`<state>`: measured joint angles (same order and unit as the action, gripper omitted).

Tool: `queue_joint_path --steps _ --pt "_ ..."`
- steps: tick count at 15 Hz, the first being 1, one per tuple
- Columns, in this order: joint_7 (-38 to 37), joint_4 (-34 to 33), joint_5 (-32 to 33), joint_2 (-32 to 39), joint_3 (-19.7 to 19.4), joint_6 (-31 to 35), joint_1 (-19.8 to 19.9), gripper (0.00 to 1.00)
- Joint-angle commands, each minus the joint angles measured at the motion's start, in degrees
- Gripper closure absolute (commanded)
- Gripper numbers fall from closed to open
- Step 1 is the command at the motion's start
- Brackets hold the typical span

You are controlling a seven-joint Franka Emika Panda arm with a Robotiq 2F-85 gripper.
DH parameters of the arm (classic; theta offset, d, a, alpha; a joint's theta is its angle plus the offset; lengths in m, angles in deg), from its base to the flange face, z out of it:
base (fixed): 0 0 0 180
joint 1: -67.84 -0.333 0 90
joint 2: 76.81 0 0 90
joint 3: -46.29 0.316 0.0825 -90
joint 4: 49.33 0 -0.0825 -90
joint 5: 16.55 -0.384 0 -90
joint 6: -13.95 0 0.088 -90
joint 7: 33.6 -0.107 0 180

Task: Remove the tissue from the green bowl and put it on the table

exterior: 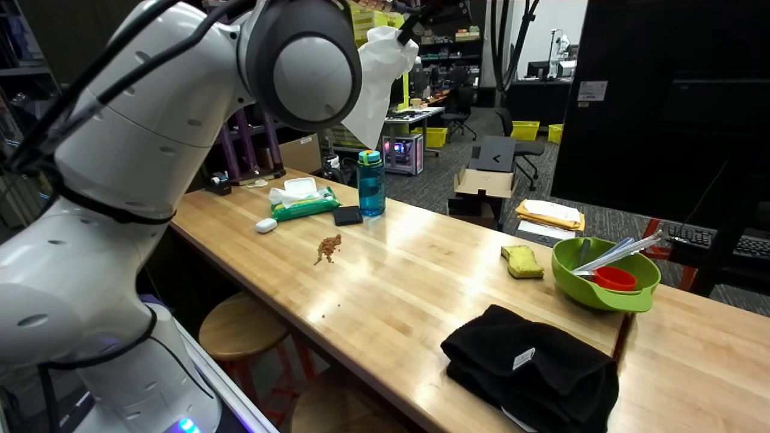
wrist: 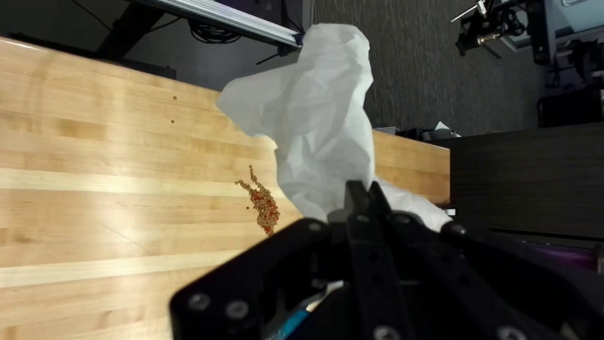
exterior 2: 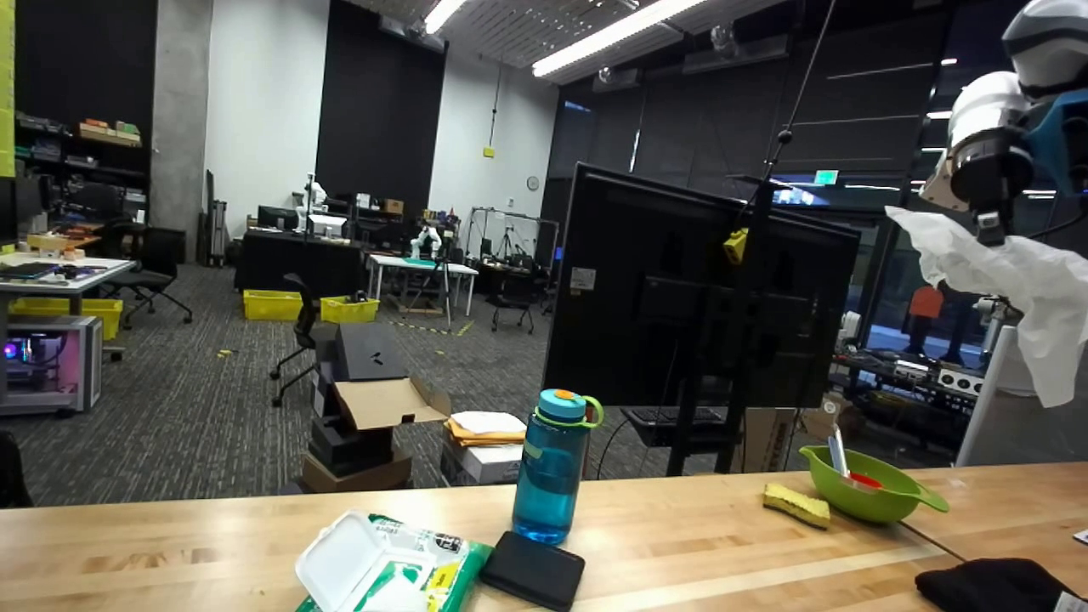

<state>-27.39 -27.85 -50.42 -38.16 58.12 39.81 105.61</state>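
The crumpled white tissue (exterior: 379, 78) hangs in the air high above the table (exterior: 415, 276). It also shows in an exterior view (exterior 2: 1041, 297) and in the wrist view (wrist: 325, 118). My gripper (wrist: 365, 189) is shut on the tissue, with its dark fingertips close together around it; the tips also show in an exterior view (exterior 2: 990, 228). The green bowl (exterior: 592, 296) stands upright on the table with a red cup and pale utensils in it; it also shows in an exterior view (exterior 2: 867, 503). The bowl is out of the wrist view.
A yellow sponge (exterior: 522, 262) lies beside the bowl, and a black cloth (exterior: 535, 367) lies nearer. A blue bottle (exterior: 371, 186), a green wipes pack (exterior: 305, 205), a black wallet (exterior: 348, 215) and a white case (exterior: 266, 225) stand at the far end. Brown crumbs (exterior: 328, 246) lie mid-table.
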Motion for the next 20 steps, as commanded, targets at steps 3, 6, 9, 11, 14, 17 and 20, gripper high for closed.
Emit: queue_joint_path --steps 3,6,9,11,14,17,20 --pt "-3.7 1.9 -1.2 -2.4 -1.2 -1.9 -1.1 1.0" --pt "-5.2 2.1 -1.5 -2.4 -1.3 -2.6 -1.5 1.0" --pt "-7.0 1.6 -2.0 -2.0 -1.4 -3.5 -2.0 1.0" --pt "-8.1 1.8 -2.4 -2.2 -1.6 -4.0 -2.3 1.0" --pt "-9.1 2.0 -2.2 -2.4 -2.1 -4.8 -2.8 1.0" --pt "-9.8 2.1 -1.8 -2.5 -2.8 -5.6 -3.3 1.0" --pt "-10.3 1.5 -0.1 -2.5 -4.3 -6.8 -4.2 1.0"
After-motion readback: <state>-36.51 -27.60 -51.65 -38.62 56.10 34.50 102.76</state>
